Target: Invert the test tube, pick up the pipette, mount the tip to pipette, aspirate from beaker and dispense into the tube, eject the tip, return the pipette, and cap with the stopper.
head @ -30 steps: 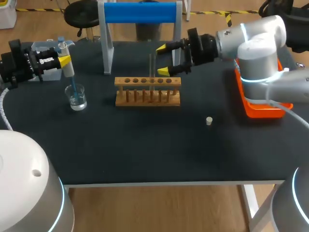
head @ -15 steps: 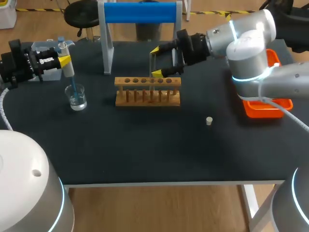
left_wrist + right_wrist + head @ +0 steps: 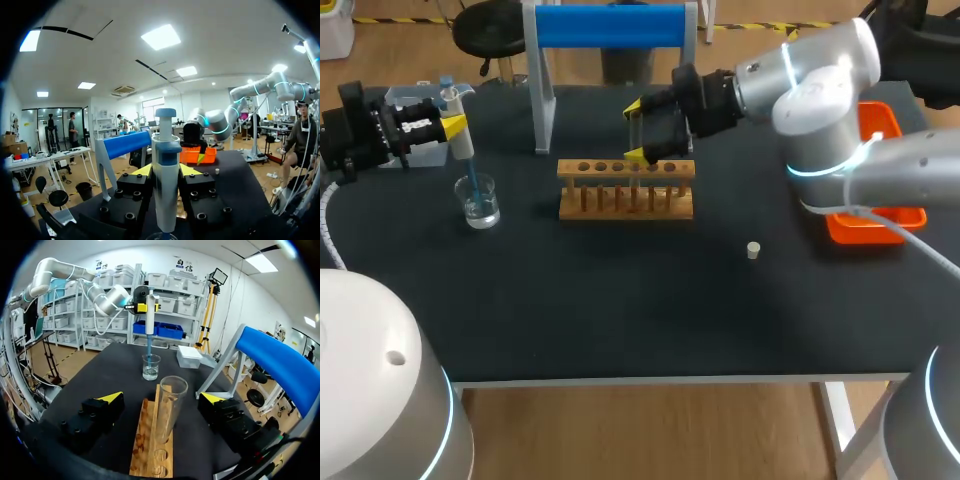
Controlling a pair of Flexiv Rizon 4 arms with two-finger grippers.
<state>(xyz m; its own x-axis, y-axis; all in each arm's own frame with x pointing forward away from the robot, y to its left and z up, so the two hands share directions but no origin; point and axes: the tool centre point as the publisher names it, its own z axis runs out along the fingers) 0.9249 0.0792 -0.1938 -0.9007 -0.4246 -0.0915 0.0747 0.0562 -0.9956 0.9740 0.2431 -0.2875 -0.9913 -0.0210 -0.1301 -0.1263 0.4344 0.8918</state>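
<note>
meanwhile the left tool (image 3: pixel 453 125) pinches the pipette (image 3: pixel 461 143) upright at the far left, tip (image 3: pixel 474 186) dipped in the beaker (image 3: pixel 480 208), apparently to draw liquid. the right tool (image 3: pixel 635 130) stands spread either side of the test tube (image 3: pixel 169 407) in the rack (image 3: pixel 625 192), not touching it, probably ready to steady it

Left arm (image 3: pixel 370 135) level at far left, left gripper (image 3: pixel 453 126) clamped on pipette (image 3: pixel 463 148), right arm (image 3: pixel 820 70) stretched across to centre, right gripper (image 3: pixel 635 130) turned sideways, fingers spread wide.
</note>
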